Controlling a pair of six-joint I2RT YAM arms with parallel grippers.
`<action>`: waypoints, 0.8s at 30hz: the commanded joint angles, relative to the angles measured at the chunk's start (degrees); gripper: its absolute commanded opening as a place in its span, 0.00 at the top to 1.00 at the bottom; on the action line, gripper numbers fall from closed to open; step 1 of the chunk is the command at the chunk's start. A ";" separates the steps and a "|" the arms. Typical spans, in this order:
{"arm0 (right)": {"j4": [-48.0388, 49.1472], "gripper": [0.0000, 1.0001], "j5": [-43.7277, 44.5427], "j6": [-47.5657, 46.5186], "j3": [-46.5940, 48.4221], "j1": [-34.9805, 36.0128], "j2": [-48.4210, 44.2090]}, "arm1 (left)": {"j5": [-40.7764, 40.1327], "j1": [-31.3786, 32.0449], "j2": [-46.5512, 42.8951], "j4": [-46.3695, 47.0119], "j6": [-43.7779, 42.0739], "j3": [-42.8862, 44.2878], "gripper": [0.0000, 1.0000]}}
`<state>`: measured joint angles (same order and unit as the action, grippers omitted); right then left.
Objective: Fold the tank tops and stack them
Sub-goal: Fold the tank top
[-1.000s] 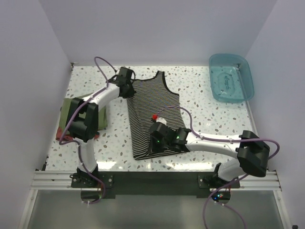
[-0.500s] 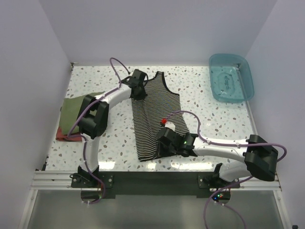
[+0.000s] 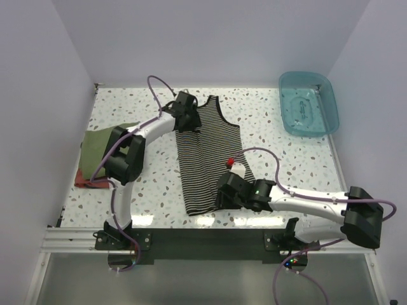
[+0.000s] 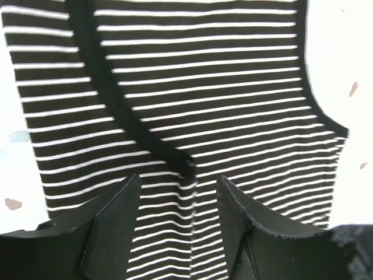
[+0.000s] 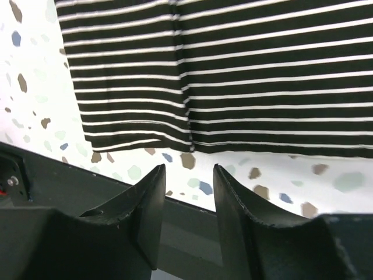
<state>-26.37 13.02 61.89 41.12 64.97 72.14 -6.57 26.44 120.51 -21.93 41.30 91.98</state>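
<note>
The striped tank top lies flat mid-table, only its left side folded in over the body, straps toward the far side. My left gripper sits at its upper left edge. In the left wrist view it is open just over the striped cloth beside the dark trim, holding nothing. My right gripper hovers at the near hem. In the right wrist view it is open and empty, with the hem just beyond the fingertips. The olive-green tank top lies folded at the left, partly behind the left arm.
A teal plastic tub stands at the far right corner. Something reddish pokes out under the olive top's near edge. The table's dark front rail runs right below my right fingers. White walls enclose the speckled table.
Both grippers were shut on the striped top and drew its left half over to the right; now both have opened and let go. The right arm has shifted slightly right.
</note>
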 commanded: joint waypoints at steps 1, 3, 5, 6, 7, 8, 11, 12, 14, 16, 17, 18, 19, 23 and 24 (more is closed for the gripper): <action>-7.63 0.57 7.37 1.31 2.29 0.16 -4.11 | 2.17 0.11 -5.81 6.46 -1.31 -0.40 0.41; -7.73 0.58 9.21 -0.10 3.26 0.16 -3.59 | 3.66 0.11 -5.81 6.73 -0.78 -0.93 0.43; -5.46 0.59 8.70 -3.94 4.48 0.16 -0.97 | 4.54 0.11 -5.29 7.08 0.71 -1.46 0.51; -2.40 0.60 8.17 -5.53 5.19 0.16 0.36 | 4.98 0.11 -4.41 6.91 1.15 -1.89 0.54; -1.67 0.60 8.25 -7.03 6.06 0.16 2.20 | 5.16 0.11 -3.88 6.99 1.94 -2.25 0.59; -1.06 0.60 8.25 -10.18 8.07 0.16 5.78 | 5.16 0.11 -3.44 6.91 2.20 -2.42 0.60; 0.00 0.62 10.45 -15.10 10.81 0.07 12.73 | 5.25 0.11 -3.08 7.87 2.73 -3.83 0.61; 1.66 0.62 10.36 -16.00 10.99 0.16 13.98 | 5.42 0.02 -3.17 8.31 2.65 -4.87 0.61; 2.63 0.62 9.14 -17.93 11.52 0.16 16.62 | 5.60 -0.07 -3.44 9.01 2.47 -5.50 0.62; 3.78 0.65 7.39 -17.59 11.43 0.68 19.61 | 5.43 -0.33 -3.26 8.66 1.69 -5.50 0.62; 4.13 0.67 6.94 -16.72 11.35 1.03 20.31 | 5.43 -0.51 -3.18 8.57 1.51 -5.50 0.62; 4.40 0.68 6.67 -15.93 11.26 2.17 20.93 | 5.43 -0.60 -3.09 8.49 1.42 -5.67 0.62; 4.48 0.68 6.41 -15.23 11.43 2.87 22.33 | 5.51 -1.03 -3.17 8.49 1.24 -5.76 0.61; 5.45 0.68 3.69 -11.53 15.63 7.62 26.90 | 6.22 -2.61 -3.70 8.57 0.45 -5.50 0.61; 5.28 0.65 2.99 -11.35 17.22 10.06 27.96 | 6.30 -3.05 -3.79 8.57 0.10 -4.72 0.61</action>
<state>-23.33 19.62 48.01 54.28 70.39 96.27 -1.06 25.21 117.64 -15.68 42.63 86.35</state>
